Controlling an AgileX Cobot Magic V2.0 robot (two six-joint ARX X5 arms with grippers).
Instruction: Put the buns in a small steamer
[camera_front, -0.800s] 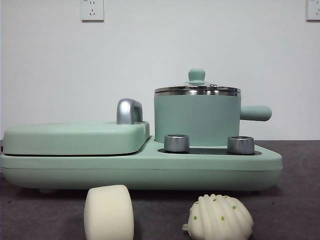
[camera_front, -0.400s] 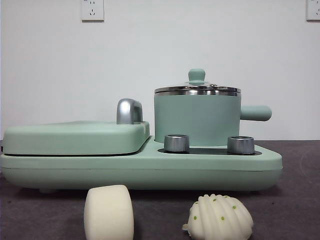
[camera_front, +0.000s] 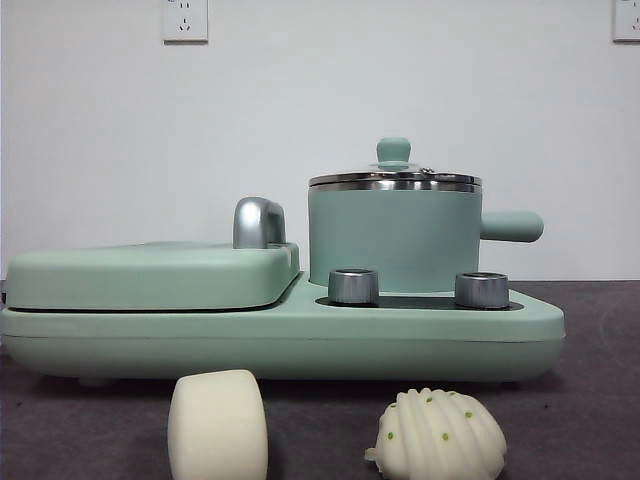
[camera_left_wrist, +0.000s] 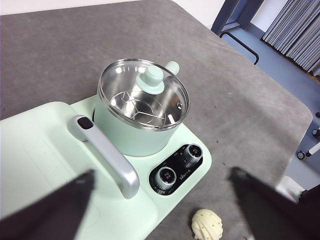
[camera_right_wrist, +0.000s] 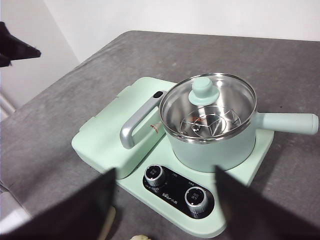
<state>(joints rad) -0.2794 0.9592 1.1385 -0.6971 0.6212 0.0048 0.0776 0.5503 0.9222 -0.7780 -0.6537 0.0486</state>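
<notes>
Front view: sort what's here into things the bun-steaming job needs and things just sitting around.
For the job:
- smooth bun
- ridged bun
- small steamer
- steamer lid

Just there:
- griddle lid
- chrome handle
- two control knobs
- wall sockets

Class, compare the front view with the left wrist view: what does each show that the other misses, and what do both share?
Only the front view shows the smooth cylindrical bun and the wall sockets. Only the left wrist view shows the left gripper, open, the steamer rack through the glass lid, and the room's floor. Both show the small steamer, the two dials, the chrome handle and the ridged bun.
</notes>
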